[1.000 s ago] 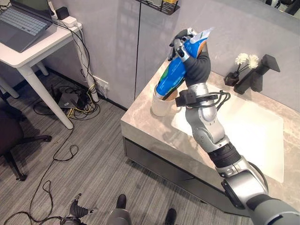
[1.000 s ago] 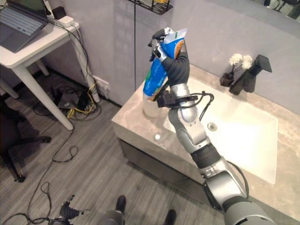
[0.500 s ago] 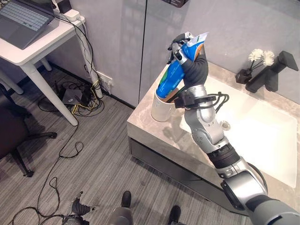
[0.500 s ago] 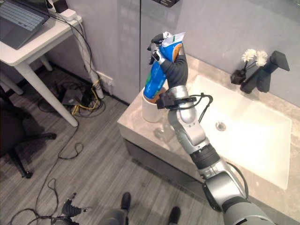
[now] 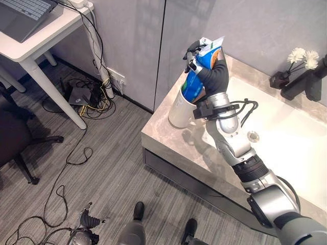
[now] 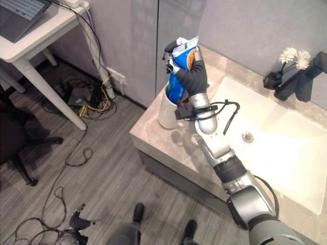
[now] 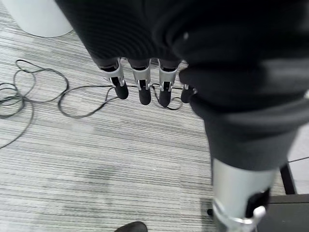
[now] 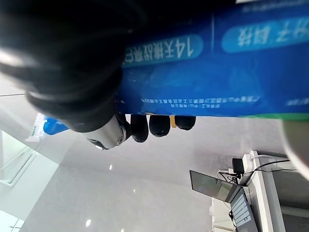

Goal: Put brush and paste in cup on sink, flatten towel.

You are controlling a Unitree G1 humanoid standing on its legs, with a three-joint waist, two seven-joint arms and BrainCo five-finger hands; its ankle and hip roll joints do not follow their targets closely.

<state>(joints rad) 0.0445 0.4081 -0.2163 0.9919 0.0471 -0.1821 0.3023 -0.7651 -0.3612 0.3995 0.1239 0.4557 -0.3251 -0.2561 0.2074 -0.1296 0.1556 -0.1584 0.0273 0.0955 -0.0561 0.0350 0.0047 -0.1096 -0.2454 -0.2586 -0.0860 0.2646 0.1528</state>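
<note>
One pale stone counter (image 5: 168,140) carries a white sink basin (image 5: 291,148) sunk into its top, and the counter's near corner juts over a grey striped floor (image 5: 102,168). A white cup (image 5: 180,111) stands on that corner, just beside the basin's rim. Behind the basin a dark tap (image 5: 309,84) rises next to a small dark vase of white flowers (image 5: 301,56), against a grey wall (image 5: 133,46). Off to the robot's left stands a white table (image 5: 38,35) with a laptop (image 5: 23,13) on it, a tangle of cables (image 5: 84,97) on the floor below, and a dark office chair (image 5: 15,148) nearer the view's edge.

The right hand (image 5: 207,69) is raised over the cup with its fingers curled round a blue toothpaste tube (image 5: 196,79). The tube tilts, its lower end down inside the cup's mouth and its flat crimped end sticking up past the fingers. No toothbrush or towel can be made out.

From the right wrist view the tube (image 8: 203,63) appears as a broad blue band pressed against the hand's (image 8: 72,63) dark cover, with dark fingertips (image 8: 159,124) wrapped under its edge; past them the grey wall and the far laptop (image 8: 217,186) show, which the head views place far off to the left. The left wrist view looks down at the striped floor (image 7: 96,169) instead: the left hand (image 7: 145,82) hangs there with its fingers straight and side by side, holding nothing, loose cables (image 7: 43,96) lying beneath them. In the head views that hand shows low at the bottom edge (image 5: 87,222).
</note>
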